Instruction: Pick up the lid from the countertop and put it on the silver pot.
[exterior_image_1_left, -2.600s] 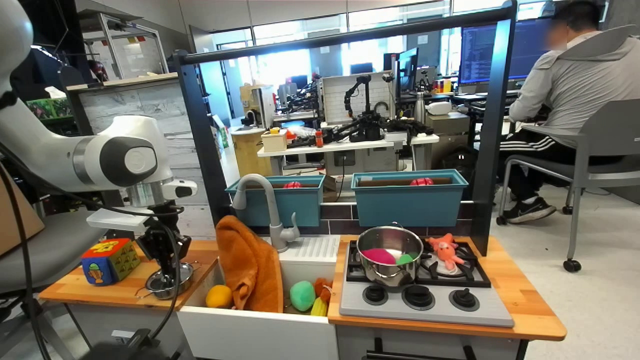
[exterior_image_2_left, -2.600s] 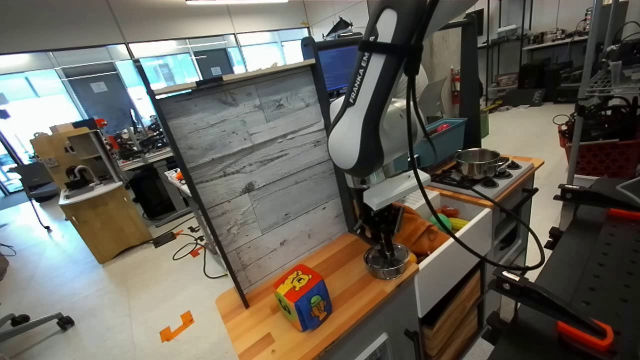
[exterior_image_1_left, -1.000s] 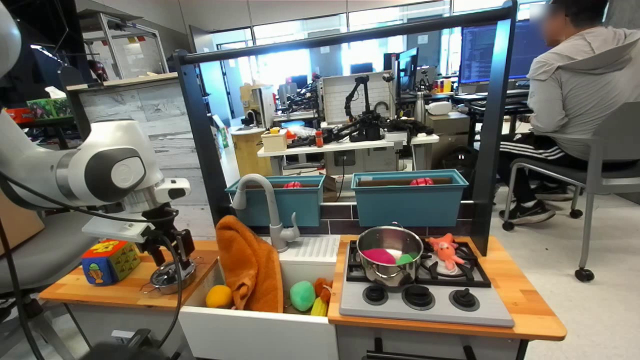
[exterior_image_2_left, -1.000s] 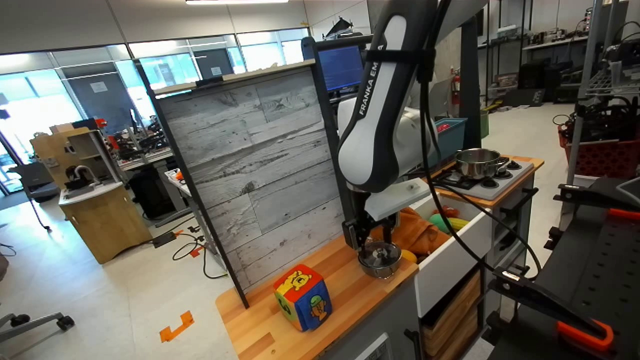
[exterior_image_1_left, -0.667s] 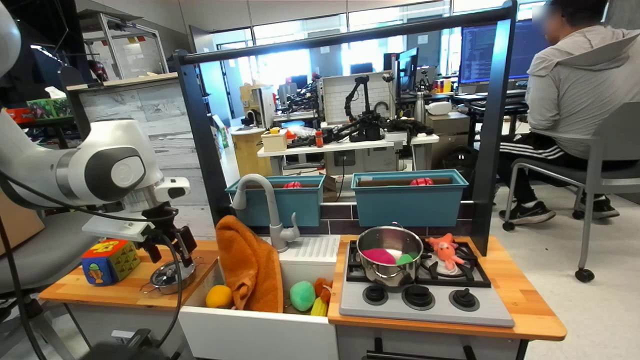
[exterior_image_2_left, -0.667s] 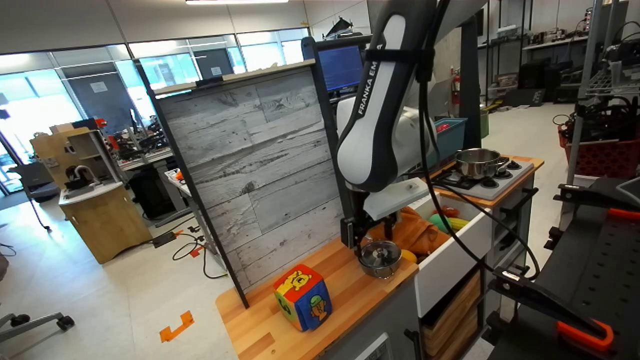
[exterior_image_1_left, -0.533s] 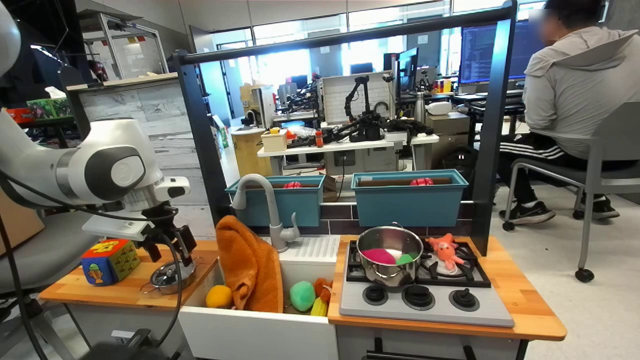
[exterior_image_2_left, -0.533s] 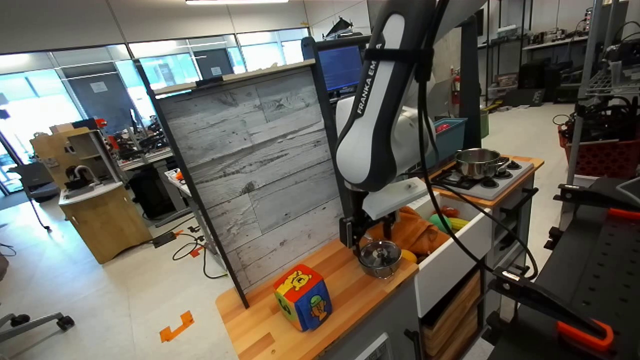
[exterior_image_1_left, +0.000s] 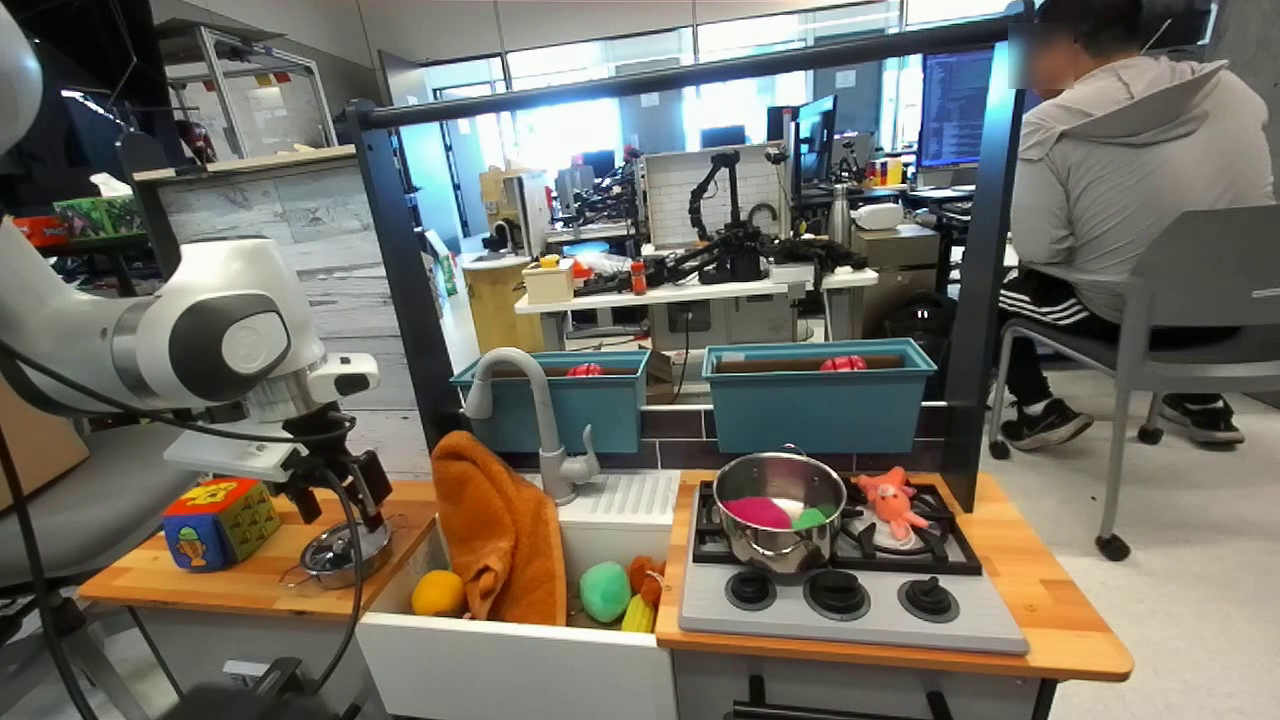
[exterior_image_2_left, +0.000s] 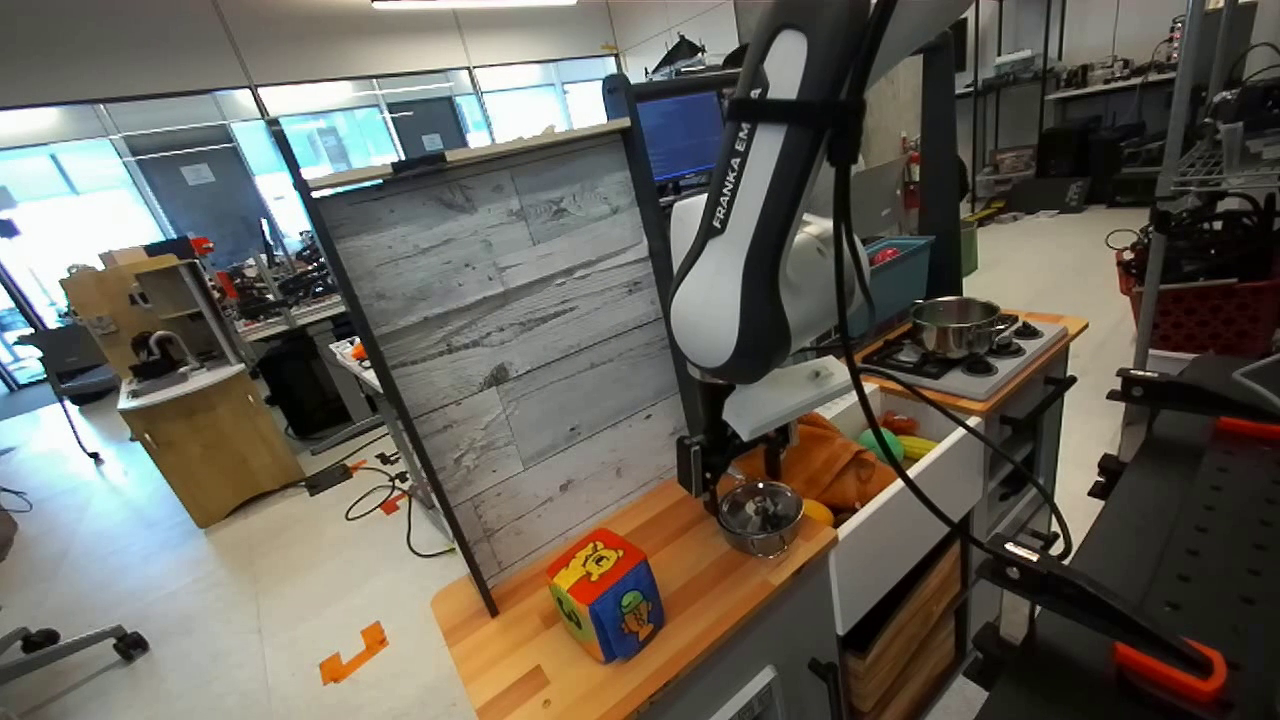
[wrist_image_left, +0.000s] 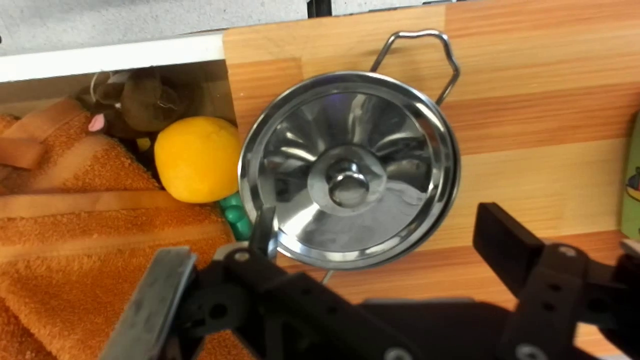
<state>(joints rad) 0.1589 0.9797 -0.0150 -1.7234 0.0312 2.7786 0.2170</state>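
Observation:
The round shiny lid (wrist_image_left: 345, 227) lies flat on the small silver pot (exterior_image_2_left: 757, 543), its knob upward. Its rim nearly matches the pot's, so the inside of the pot is hidden. The pot stands on the wooden countertop near the sink, with a wire handle (wrist_image_left: 452, 65) showing in the wrist view. My gripper (wrist_image_left: 375, 212) is just above the lid, fingers wide apart with nothing between them. In the wrist view one finger (wrist_image_left: 262, 232) overlaps the lid's edge; whether it touches cannot be told. The other finger (wrist_image_left: 505, 245) is over bare wood.
A soft picture cube (exterior_image_1_left: 220, 525) sits on the same countertop. Beside it, the sink holds an orange cloth (exterior_image_1_left: 500, 550), a yellow fruit (wrist_image_left: 197, 160) and other toys, with a grey faucet (exterior_image_1_left: 545, 420) behind. A larger steel pot (exterior_image_1_left: 785, 548) stands on the stove.
Earlier my fingers were close together at the lid over the small pot. They have since spread apart and risen slightly, and the lid rests on the pot. Lately the arm hardly moves.

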